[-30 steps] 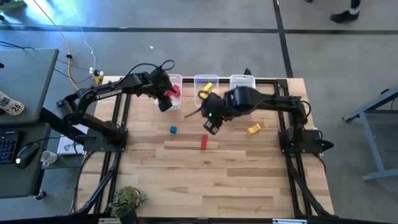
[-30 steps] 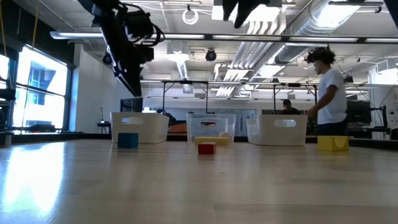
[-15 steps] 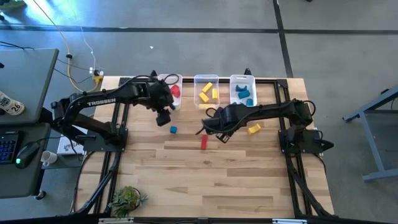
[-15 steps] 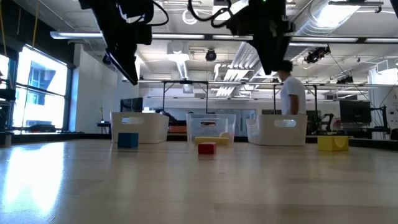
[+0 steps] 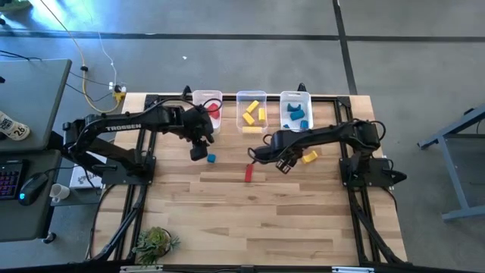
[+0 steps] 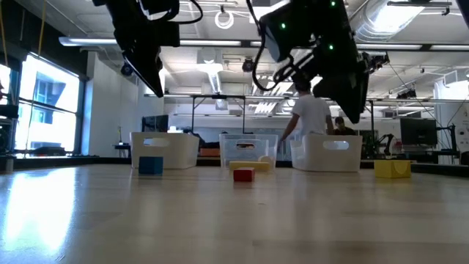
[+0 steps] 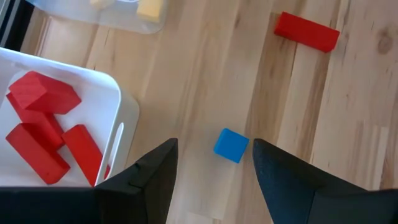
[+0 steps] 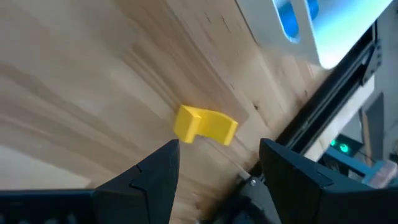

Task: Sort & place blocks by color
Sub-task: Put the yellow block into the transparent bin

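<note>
Three blocks lie flat on the table: a blue cube (image 5: 211, 158) (image 7: 231, 145), a red bar (image 5: 248, 173) (image 7: 307, 31) and a yellow block (image 5: 309, 157) (image 8: 205, 124). Other red, yellow and blue blocks sit in three bins at the far edge. My left gripper (image 5: 199, 152) (image 7: 214, 180) hangs open above the table, just left of the blue cube and clear of it. My right gripper (image 5: 284, 163) (image 8: 217, 180) is open too, hovering between the red bar and the yellow block, with the yellow block ahead of its fingers.
At the far edge stand the bin with red blocks (image 5: 207, 110) (image 7: 50, 134), the bin with yellow blocks (image 5: 252, 112) and the bin with blue blocks (image 5: 295, 112) (image 8: 298, 25). A potted plant (image 5: 155, 244) stands at the near left corner. A person (image 6: 308, 117) stands beyond the table.
My left gripper has moved from over the red bin toward the near edge and come close to the blue cube. My right gripper has swung from near the yellow bin toward the table's right, toward the yellow block, and has come lower. The loose blocks have stayed put.
</note>
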### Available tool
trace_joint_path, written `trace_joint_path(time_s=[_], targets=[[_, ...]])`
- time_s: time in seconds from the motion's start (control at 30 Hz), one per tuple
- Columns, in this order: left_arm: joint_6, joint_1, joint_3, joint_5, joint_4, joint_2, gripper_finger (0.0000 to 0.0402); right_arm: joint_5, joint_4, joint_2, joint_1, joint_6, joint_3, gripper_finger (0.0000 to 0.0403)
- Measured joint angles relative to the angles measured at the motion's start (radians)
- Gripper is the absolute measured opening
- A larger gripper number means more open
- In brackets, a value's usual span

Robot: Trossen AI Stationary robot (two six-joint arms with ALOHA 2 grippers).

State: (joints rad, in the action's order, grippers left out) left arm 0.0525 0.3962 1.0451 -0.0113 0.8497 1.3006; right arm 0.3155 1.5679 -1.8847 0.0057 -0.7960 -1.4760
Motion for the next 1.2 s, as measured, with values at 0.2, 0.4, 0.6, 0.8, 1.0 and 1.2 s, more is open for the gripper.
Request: trace_joint_path(time_s=[0.2, 0.4, 0.6, 0.8, 1.0, 1.2], targets=[[0.003, 0.000, 0.000, 0.000, 0.000, 0.000, 0.0196, -0.031, -0.059, 0.000, -0.038, 0.012, 0.104, 0.0209], [0.003, 0.000, 0.000, 0.000, 0.000, 0.000, 0.0195, -0.086, -0.144, 0.000, -0.063, 0.028, 0.174, 0.0209], [0.003, 0.000, 0.000, -0.001, -0.001, 0.001, 0.0195, -0.142, -0.196, 0.000, -0.080, 0.016, 0.247, 0.0209], [0.002, 0.000, 0.000, -0.001, -0.001, 0.001, 0.0196, -0.160, -0.272, 0.000, -0.089, 0.018, 0.316, 0.0207], [0.002, 0.000, 0.000, -0.004, -0.001, 0.001, 0.0196, -0.174, -0.334, 0.000, -0.109, 0.018, 0.362, 0.0172], [0.002, 0.000, 0.000, -0.004, -0.002, 0.001, 0.0196, -0.163, -0.382, 0.000, -0.135, 0.018, 0.382, 0.0112]])
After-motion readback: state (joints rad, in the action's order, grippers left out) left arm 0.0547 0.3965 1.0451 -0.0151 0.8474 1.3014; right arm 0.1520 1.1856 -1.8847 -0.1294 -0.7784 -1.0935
